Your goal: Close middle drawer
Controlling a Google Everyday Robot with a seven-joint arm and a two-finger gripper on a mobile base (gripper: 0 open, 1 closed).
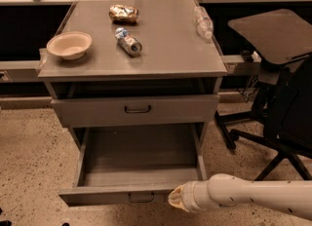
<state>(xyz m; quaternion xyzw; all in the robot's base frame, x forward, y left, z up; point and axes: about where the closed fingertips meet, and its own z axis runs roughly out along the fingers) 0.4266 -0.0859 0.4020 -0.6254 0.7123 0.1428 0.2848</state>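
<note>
At the front edge of a grey metal desk [146, 66], a robot's white arm reaches in from the right. Its cream-tipped gripper [178, 198] is set at the right end of the low front panel of the wide grey metal middle drawer [139, 157]. The drawer stands pulled well out, low above the speckled floor [29, 147], its flat inside bare. Whether the gripper is clenched or released cannot be told from this angle, and contact with the panel looks likely but is not certain.

The drawer's small dark loop handle [141, 197] sits at the panel's centre, just left of the gripper and apart from it. The step in hand appears to be the opening of the gripper. A push would go best as a level shove straight toward the desk's back edge. Pressing this far off-centre could skew the drawer on its runners, so a contact nearer the handle looks steadier.

Above it, the taller-fronted grey drawer [97, 110] needs no touch. Easing off near the end of the push should spare the desk top a jolt. A beige paper bowl [69, 44] sits there by the left edge. A blue and silver can [128, 42] lies on its side near the middle and might roll, as might the clear plastic bottle [203, 23] along the right edge. A crumpled gold foil bag [123, 13] rests toward the back edge. A black office chair [273, 103] stands beyond the right edge.
</note>
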